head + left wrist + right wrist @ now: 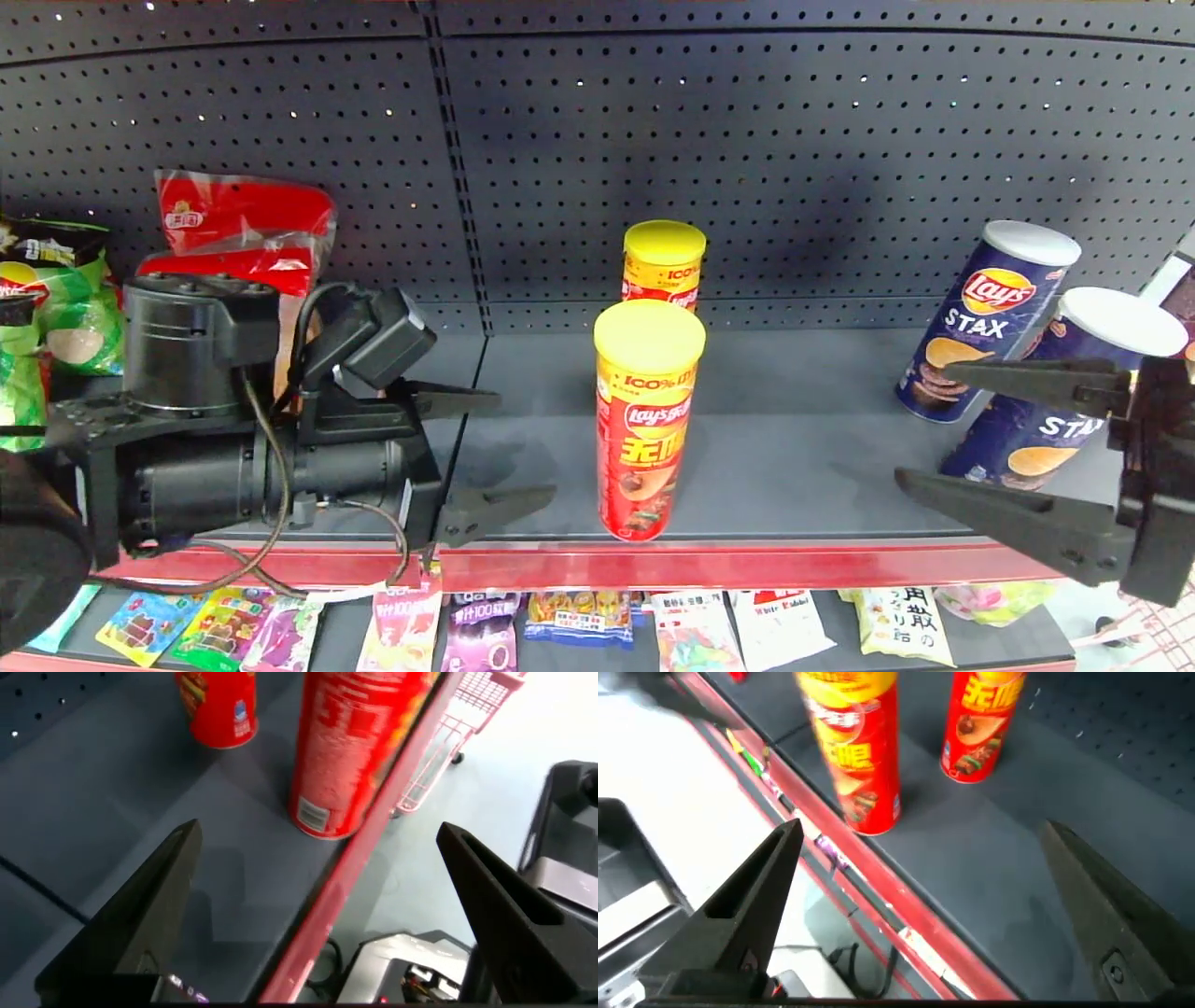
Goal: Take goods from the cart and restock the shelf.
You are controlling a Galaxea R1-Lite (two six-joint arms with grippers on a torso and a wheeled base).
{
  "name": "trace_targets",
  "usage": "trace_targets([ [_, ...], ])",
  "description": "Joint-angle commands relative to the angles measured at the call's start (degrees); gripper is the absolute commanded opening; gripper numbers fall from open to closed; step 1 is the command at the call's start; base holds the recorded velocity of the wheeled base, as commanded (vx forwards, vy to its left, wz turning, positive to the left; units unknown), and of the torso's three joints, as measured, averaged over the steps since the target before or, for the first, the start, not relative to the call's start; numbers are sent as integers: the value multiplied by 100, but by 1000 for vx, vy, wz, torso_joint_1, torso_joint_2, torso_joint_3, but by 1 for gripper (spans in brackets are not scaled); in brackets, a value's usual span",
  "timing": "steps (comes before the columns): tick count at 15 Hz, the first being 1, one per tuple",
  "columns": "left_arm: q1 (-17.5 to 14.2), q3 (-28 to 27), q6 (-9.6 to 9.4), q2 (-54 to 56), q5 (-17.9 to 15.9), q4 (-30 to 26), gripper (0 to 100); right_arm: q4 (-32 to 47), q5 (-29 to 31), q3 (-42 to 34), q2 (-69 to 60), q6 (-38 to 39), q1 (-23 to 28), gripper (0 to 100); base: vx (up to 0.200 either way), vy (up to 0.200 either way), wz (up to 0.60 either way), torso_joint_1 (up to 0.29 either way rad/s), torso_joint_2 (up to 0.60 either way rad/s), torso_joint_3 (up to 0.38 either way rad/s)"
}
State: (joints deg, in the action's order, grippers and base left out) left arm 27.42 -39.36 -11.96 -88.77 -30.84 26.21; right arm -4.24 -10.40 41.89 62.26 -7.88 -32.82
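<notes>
From the head camera: grey shelf [794, 439] with a red front lip [653, 565]. On it, near the middle, the front red can [647, 439], yellow-lidded and upright, just behind that lip. Straight behind it, the rear red can [663, 271], close to the pegboard back [747, 140]. Also from up there, beyond the wrist cameras' reach: rear blue can [990, 317] and front blue can [1046, 420], both white-lidded, at the shelf's right end; a red bag [243, 224] and green bags [56, 308] at the left end; flat sweet packets [579, 625] on the tier below. From the left wrist: a pink wire cart [467, 714] on the floor past the lip, beyond the front red can's base. From the right wrist: both red cans from the opposite side, bare shelf between them. Lower part of the red bag hidden behind the left arm; front blue can crossed by the right arm's upper finger. Left gripper [518, 448] level at the shelf's front, aimed rightward at the front red can and apart from it, fingers spread wide with nothing between, lip running under the gap. Right gripper [924, 425] mirrored, aimed leftward from the blue cans' side, well apart from the red cans, fingers likewise wide and empty.
</notes>
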Motion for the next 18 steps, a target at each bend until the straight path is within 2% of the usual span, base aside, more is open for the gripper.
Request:
trace_targets([
  [1, 27, -203, 1, -448, -1, 42, 100, -6, 12, -75, -399, 5, 74, 100, 0, 0, 0, 0, 0, 0],
  [9, 97, -704, 9, -914, -1, 51, 100, -6, 20, -84, -390, 120, 118, 100, 0, 0, 0, 0, 0, 0],
  [18, 132, -968, 9, -1204, -1, 60, 100, -6, 20, -67, -355, 120, 126, 100, 0, 0, 0, 0, 0, 0],
])
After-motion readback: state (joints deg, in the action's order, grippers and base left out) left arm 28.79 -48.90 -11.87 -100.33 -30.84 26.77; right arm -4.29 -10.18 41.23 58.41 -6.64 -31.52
